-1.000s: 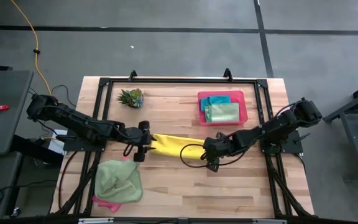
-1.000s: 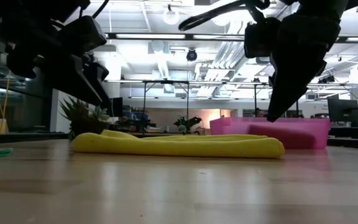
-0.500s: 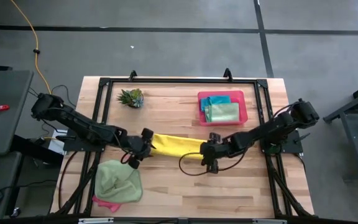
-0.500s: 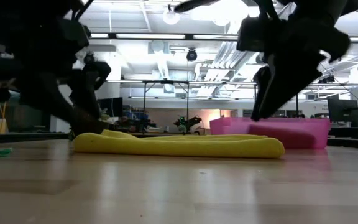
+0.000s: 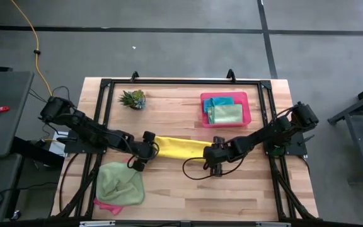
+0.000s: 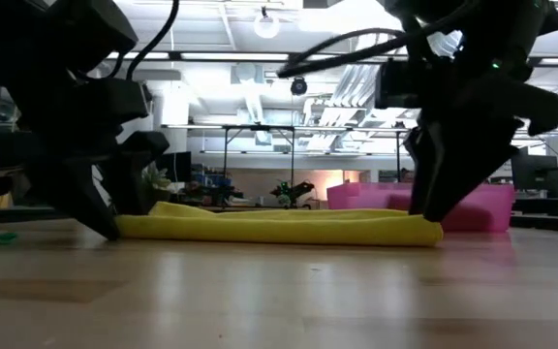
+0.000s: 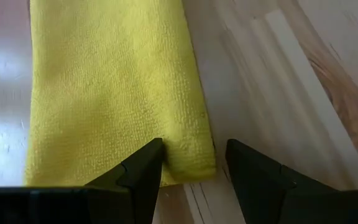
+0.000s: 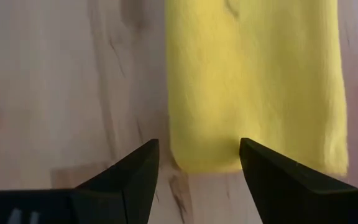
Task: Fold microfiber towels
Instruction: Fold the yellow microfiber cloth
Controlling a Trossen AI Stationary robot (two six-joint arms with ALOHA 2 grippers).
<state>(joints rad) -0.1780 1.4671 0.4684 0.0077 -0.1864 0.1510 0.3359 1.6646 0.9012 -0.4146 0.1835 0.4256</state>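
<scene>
Yellow towel [image 5: 180, 147], folded into a long narrow strip, lies flat mid-bench [image 5: 169, 189] between both arms. Left gripper [image 7: 188, 171] sits at its left end with jaws spread, straddling one corner of the cloth; right gripper [image 8: 197, 163] at the opposite end, jaws likewise apart over the other end's corner. Light green towel [image 5: 121, 183] lies crumpled on a pink one near the front left. Pink tray [image 5: 248, 113] holds folded teal and green towels.

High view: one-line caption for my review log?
Both open grippers, left and right, straddle opposite ends of the folded yellow towel.
</scene>
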